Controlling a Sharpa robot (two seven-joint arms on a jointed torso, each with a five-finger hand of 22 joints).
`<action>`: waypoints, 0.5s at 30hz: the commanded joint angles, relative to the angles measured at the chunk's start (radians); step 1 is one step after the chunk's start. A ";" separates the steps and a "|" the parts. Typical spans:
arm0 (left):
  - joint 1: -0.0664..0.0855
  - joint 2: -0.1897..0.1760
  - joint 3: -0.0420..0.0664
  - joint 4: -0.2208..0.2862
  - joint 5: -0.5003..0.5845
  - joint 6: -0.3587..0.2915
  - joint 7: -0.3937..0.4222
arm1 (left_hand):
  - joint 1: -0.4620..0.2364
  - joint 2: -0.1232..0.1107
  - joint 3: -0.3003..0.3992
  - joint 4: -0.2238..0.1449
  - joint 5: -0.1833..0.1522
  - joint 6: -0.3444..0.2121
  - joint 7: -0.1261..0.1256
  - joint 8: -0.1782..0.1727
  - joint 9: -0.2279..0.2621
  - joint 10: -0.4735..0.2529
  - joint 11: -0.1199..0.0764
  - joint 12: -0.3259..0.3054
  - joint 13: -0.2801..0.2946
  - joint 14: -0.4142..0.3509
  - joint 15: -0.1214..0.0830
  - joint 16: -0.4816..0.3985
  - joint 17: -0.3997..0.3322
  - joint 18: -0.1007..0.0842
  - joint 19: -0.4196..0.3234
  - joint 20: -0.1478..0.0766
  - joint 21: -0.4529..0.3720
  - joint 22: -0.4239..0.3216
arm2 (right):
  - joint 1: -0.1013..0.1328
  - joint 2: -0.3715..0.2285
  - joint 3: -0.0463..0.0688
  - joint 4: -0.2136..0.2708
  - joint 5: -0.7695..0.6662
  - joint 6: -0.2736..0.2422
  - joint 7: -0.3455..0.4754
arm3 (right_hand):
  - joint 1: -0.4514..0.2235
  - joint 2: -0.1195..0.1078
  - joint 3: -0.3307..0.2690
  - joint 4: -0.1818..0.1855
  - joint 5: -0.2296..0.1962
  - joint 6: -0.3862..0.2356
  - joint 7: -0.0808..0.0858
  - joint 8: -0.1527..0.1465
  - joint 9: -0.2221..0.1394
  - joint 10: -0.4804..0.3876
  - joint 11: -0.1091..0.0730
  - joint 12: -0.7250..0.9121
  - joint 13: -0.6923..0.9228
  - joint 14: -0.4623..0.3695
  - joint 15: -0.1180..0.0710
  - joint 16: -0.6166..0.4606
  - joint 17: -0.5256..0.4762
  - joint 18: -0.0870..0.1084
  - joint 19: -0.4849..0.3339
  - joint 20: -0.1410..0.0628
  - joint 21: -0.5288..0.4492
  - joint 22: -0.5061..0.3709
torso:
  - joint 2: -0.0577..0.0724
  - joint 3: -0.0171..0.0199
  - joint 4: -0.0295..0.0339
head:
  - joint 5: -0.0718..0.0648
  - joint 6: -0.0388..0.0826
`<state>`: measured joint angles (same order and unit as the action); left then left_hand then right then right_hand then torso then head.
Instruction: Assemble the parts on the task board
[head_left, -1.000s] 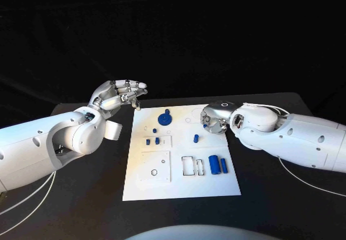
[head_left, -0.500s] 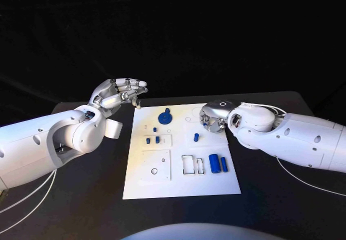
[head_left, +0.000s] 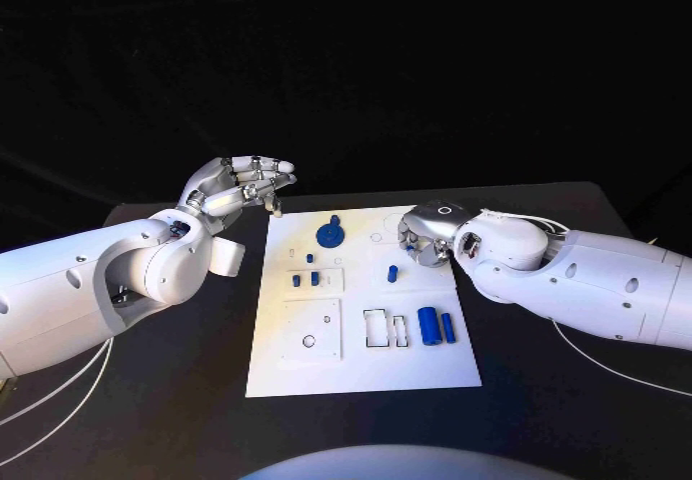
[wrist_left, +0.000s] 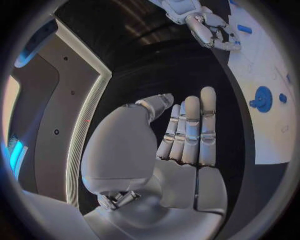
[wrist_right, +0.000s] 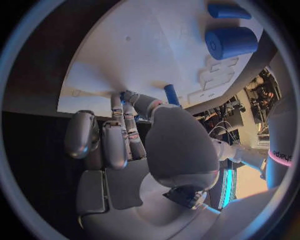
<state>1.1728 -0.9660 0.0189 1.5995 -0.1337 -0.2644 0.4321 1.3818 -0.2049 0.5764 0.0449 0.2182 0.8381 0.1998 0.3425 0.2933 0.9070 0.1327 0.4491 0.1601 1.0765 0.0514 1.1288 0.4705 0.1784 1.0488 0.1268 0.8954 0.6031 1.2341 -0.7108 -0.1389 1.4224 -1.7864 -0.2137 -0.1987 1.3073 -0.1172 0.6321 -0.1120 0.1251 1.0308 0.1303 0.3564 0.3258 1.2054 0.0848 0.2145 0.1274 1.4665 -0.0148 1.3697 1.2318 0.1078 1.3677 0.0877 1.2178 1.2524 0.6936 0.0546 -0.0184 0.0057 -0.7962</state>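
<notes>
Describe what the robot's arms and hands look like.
Both arms are bulky, smooth white shells with small dark holes. Thin white cables trail from each. The left hand and right hand are silver metal with jointed fingers; the right wrist has a round silver cap.

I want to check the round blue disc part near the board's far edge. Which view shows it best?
The head view: the round blue disc sits unobstructed on the task board. The left wrist view shows it near the rim, distorted; I cannot pick it out in the right wrist view.
</notes>
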 joint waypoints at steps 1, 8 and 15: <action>0.000 0.000 0.001 0.002 0.005 0.022 -0.008 | 0.000 0.004 -0.002 -0.008 0.005 -0.010 0.003 0.006 0.002 -0.016 0.003 0.005 0.001 -0.010 -0.001 0.006 -0.002 0.006 -0.003 0.008 -0.006 -0.002 | -0.009 -0.003 -0.006 0.000 -0.023 -0.012 -0.025 | 0.008 0.017 0.008 -0.001 -0.003 -0.003 0.002 0.004 0.000 0.034 -0.029 0.003 0.020 0.044 -0.007 0.005 0.000 -0.019 0.001 -0.005 0.005 0.001 | 0.000 -0.0001 -0.0001 | 0.000 0.001; 0.000 0.001 0.001 0.001 0.003 0.031 -0.017 | -0.003 0.003 -0.002 -0.011 0.005 -0.019 0.007 0.008 0.004 -0.035 0.008 0.009 0.001 -0.018 0.003 0.006 -0.004 0.006 -0.007 0.012 -0.008 -0.002 | -0.009 -0.012 -0.006 0.013 -0.026 -0.055 -0.023 | 0.008 0.015 0.012 -0.005 -0.003 -0.003 0.002 0.005 0.003 0.034 -0.029 0.003 0.023 0.044 -0.007 0.006 0.001 -0.020 0.002 -0.005 0.009 0.005 | 0.000 -0.0006 -0.0001 | 0.001 0.002; 0.000 0.001 0.001 -0.001 0.003 0.034 -0.022 | -0.005 0.003 -0.002 -0.013 0.006 -0.026 0.010 0.008 0.004 -0.043 0.010 0.012 0.001 -0.021 0.005 0.007 -0.005 0.006 -0.009 0.013 -0.009 -0.002 | -0.008 -0.022 -0.003 0.027 -0.026 -0.087 -0.018 | 0.006 0.014 0.014 -0.007 -0.003 -0.002 0.002 0.007 0.005 0.035 -0.029 0.004 0.025 0.045 -0.007 0.009 0.004 -0.021 0.005 -0.005 0.015 0.011 | 0.000 -0.0004 0.0004 | 0.002 0.004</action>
<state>1.1728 -0.9659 0.0189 1.5980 -0.1335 -0.2538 0.4125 1.3818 -0.2049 0.5741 0.0369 0.2182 0.8219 0.2088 0.3461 0.2966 0.8714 0.1433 0.4570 0.1600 1.0629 0.0591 1.1288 0.4667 0.1784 1.0414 0.1342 0.8915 0.6020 1.2254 -0.7317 -0.1439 1.4467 -1.7967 -0.2687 -0.2085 1.3138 -0.1107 0.6390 -0.1191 0.1179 1.0307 0.1303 0.3597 0.3303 1.2071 0.0865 0.2143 0.1535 1.4666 -0.0147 1.3739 1.2348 0.0970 1.3713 0.0841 1.2285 1.2625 0.6935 0.0539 -0.0181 0.0070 -0.7924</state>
